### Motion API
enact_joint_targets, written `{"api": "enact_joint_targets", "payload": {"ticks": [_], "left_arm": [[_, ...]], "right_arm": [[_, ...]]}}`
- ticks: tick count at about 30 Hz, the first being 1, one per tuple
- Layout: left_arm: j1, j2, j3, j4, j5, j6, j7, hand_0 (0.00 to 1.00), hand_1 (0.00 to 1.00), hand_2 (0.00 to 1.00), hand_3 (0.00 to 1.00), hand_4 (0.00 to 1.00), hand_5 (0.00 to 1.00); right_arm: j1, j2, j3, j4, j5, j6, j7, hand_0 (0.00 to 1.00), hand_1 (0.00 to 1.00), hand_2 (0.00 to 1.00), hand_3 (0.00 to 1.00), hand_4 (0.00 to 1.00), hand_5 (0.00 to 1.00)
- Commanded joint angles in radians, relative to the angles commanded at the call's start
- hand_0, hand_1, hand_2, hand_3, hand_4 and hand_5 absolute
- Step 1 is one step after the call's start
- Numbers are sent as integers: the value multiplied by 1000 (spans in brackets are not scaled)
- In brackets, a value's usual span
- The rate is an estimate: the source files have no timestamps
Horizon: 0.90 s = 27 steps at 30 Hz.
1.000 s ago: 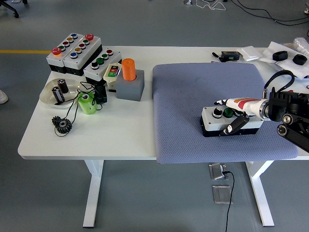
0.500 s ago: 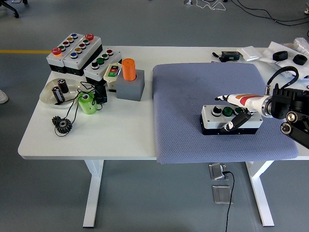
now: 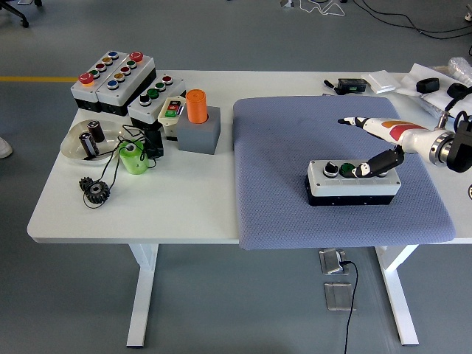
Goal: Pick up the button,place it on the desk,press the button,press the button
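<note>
Right now the button box sits on the blue-grey mat that covers the right part of the white table, close to the mat's middle, slightly toward its near edge and right side. It lies flat, its long side running left to right along the table's near edge, with its buttons facing up: a black one at the left and a green one next to it.

The right hand reaches in from the table's right edge. Its fingers are spread and hold nothing. One dark finger angles down, its tip above the box near the green button, and a white finger points left, above the mat behind the box.

More button boxes cluster at the table's far left corner.
</note>
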<state>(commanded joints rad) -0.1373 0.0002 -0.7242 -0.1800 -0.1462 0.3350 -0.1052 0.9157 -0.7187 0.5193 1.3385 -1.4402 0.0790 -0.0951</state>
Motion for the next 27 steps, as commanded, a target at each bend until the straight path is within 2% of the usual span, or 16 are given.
{"api": "enact_joint_targets", "payload": {"ticks": [4, 5, 10, 11, 16, 17, 23, 24, 27], "left_arm": [[-1, 0, -1, 0, -1, 0, 1, 655, 702, 726, 503, 317, 942], [-1, 0, -1, 0, -1, 0, 1, 655, 701, 726, 502, 316, 943], [-2, 0, 2, 0, -3, -1, 0, 655, 701, 726, 502, 316, 943], [-2, 0, 1, 0, -1, -1, 1, 655, 701, 726, 502, 318, 946], [-1, 0, -3, 0, 2, -1, 0, 655, 701, 726, 502, 318, 946], [-1, 1, -3, 0, 2, -1, 0, 655, 701, 726, 501, 317, 945], [-5, 2, 0, 0, -4, -3, -2, 655, 701, 726, 501, 317, 945], [-5, 2, 1, 0, -5, -3, -2, 655, 701, 726, 502, 317, 944], [-7, 2, -1, 0, -4, -3, -3, 655, 701, 726, 502, 317, 944]], "right_arm": [[-31, -40, 47, 55, 31, -50, -5, 933, 909, 998, 998, 967, 329], [-37, -45, 52, 61, 38, -60, -6, 689, 554, 625, 992, 856, 354], [-62, -68, 58, 79, 106, -118, 0, 689, 554, 625, 992, 856, 354], [-67, -74, 58, 82, 131, -130, 2, 381, 234, 356, 886, 839, 375], [-93, -92, 68, 89, 207, -143, 6, 381, 234, 356, 886, 839, 375], [-95, -93, 69, 89, 212, -142, 6, 202, 4, 194, 836, 788, 387], [-102, -107, 74, 90, 268, -128, -16, 202, 4, 194, 836, 788, 387], [-103, -108, 71, 89, 272, -123, -23, 116, 2, 101, 786, 745, 417], [-104, -108, 69, 86, 274, -105, -44, 116, 2, 101, 786, 745, 417]]}}
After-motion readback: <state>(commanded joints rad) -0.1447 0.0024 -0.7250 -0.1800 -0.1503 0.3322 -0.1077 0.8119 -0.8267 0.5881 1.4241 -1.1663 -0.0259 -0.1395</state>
